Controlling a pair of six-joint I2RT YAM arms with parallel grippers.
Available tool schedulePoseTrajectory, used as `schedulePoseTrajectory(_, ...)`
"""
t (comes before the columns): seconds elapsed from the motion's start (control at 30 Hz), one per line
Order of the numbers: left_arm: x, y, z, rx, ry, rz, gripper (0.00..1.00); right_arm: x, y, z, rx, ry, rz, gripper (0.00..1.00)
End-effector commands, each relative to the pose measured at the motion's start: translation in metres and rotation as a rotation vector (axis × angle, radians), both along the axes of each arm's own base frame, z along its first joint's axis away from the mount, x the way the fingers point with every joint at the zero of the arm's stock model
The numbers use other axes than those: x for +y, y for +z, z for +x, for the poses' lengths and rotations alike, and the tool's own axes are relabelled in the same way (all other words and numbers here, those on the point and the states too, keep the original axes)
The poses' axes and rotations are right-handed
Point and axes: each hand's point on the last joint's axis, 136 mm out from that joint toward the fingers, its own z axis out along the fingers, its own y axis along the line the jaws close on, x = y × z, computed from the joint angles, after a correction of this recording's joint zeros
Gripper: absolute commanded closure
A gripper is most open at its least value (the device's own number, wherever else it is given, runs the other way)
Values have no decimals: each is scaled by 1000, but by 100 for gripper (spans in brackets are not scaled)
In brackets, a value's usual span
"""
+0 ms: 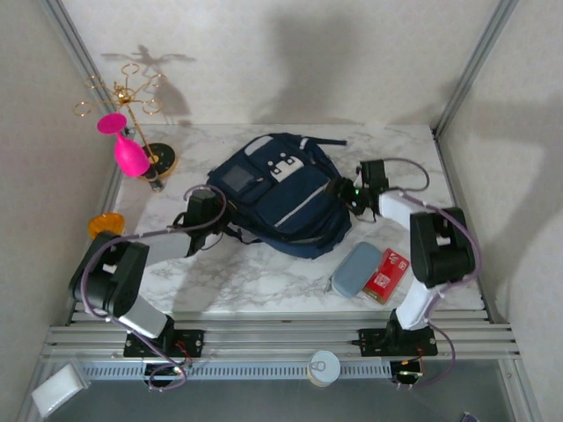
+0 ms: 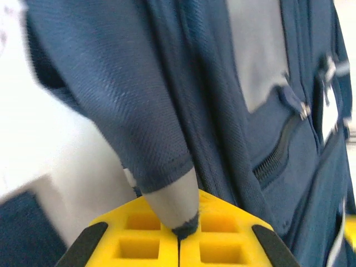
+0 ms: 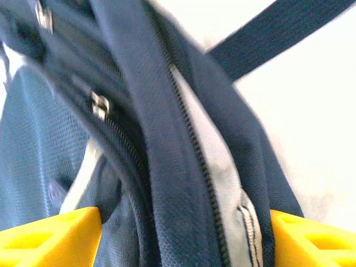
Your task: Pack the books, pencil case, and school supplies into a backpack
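The large navy blue fabric backpack (image 1: 280, 198) lies mid-table on the white marble tabletop (image 1: 246, 281), front pockets up. The left gripper (image 2: 179, 238) is pinched tight on a fold of its fabric. The right gripper (image 3: 183, 239) stands wide, its yellow fingers (image 3: 50, 239) straddling the backpack's zippered edge. At the table's near right, the soft grey-blue oblong pencil case (image 1: 356, 269) lies just beside the small flat red pack of school supplies (image 1: 386, 275).

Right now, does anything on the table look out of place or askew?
The pink plastic goblet at the far left is tilted beside the gold wire stand, not upright. The large navy fabric backpack lies askew, a fold of it pinched in the left gripper's shut jaws.
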Motion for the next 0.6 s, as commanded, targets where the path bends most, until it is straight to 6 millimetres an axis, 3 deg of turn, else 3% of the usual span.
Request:
schedulePoseTrajectory(0.0, -36, 44, -16, -119, -10, -152, 100, 3, 27, 45, -111, 64, -48, 25)
schedulePoseTrajectory(0.1, -36, 52, -29, -115, 56, -114, 100, -17, 30, 45, -78, 12, -136, 23)
schedulePoseTrajectory(0.3, -37, 48, -31, -115, 98, -168, 100, -73, 52, 14, -48, -91, -319, 13)
schedulePoseTrajectory(0.33, -40, 49, -29, -118, 89, -174, 100, -71, 59, 7, -62, -82, -327, 12)
schedulePoseTrajectory(0.43, -45, 52, -27, -122, 86, -184, 100, -40, 74, -26, -108, 7, -324, 11)
schedulePoseTrajectory(0.57, -44, 53, -27, -124, 97, -164, 100, 15, 70, -90, -67, 130, -213, 15)
